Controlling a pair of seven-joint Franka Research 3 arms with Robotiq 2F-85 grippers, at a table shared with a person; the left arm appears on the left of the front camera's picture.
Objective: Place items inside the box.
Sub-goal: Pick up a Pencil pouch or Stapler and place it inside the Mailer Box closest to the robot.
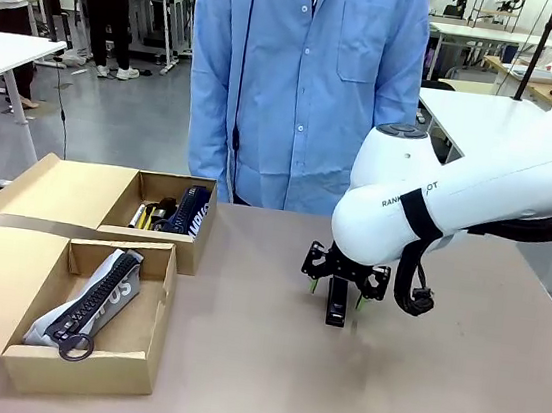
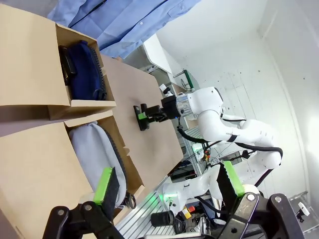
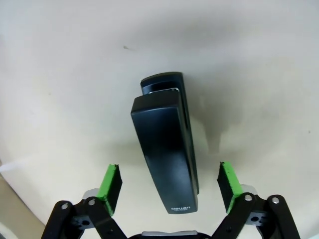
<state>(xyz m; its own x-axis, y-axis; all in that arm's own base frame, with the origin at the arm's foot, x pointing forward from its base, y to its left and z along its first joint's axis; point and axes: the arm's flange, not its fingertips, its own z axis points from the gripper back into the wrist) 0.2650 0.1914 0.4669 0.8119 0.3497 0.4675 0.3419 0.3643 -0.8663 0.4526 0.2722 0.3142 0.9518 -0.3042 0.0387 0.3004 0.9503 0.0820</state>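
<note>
Black stapler untouched between pads of wide-open right tool, base mostly hidden, left tool open, empty

black stapler: closed, flat on bare table, well right of both boxes
navy zip pouch: on edge inside far box
grey zip pouch: slanted in near box, black zipper up

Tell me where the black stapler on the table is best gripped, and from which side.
Grip the black stapler across its narrow width near mid-length, coming straight down from above. It lies flat on the table, long and slim, and its straight long sides fit between the pads of the open right end effector, which straddles it.
</note>
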